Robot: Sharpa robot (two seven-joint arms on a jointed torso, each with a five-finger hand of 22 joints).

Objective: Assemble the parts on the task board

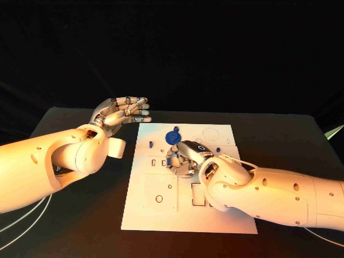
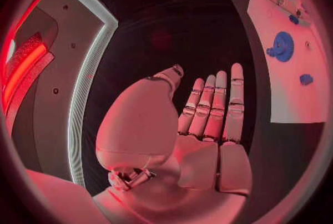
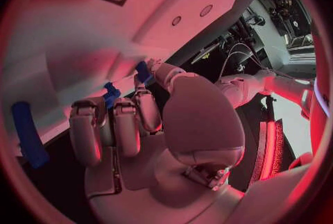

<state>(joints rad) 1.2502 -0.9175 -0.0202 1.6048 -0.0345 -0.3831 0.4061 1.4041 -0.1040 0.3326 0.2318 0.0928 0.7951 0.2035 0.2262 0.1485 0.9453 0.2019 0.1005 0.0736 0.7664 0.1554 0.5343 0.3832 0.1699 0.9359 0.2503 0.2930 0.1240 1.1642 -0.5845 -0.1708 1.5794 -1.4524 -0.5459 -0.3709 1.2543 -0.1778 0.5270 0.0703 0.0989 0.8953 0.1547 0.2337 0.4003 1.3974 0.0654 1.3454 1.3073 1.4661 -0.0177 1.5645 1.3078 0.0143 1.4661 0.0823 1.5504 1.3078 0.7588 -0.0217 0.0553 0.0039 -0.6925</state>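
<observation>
The task board (image 1: 160, 199) is laid flat in the middle of the black table (image 1: 288, 134), its long side running away from the robot. A round blue part (image 1: 173, 137) is seen standing on the board's far half, and a small blue part (image 1: 152, 144) lies just to its left; both are also picked up in the left wrist view, the disc at (image 2: 282, 46) and the small piece at (image 2: 306, 78), on the board's white face (image 2: 291, 96).

The right hand (image 1: 186, 158) is lowered onto the board just nearer than the round part, its fingers curled down against the surface. In the right wrist view the fingertips (image 3: 114, 124) are bunched together with a small blue part (image 3: 111, 94) among them, but whether it is actually pinched cannot be told. Much of the board's middle is covered by this hand and its forearm.

The left hand (image 1: 124, 112) is held above the table beside the board's far left corner, palm open, fingers (image 2: 222, 101) straight and apart from the thumb, nothing held.
</observation>
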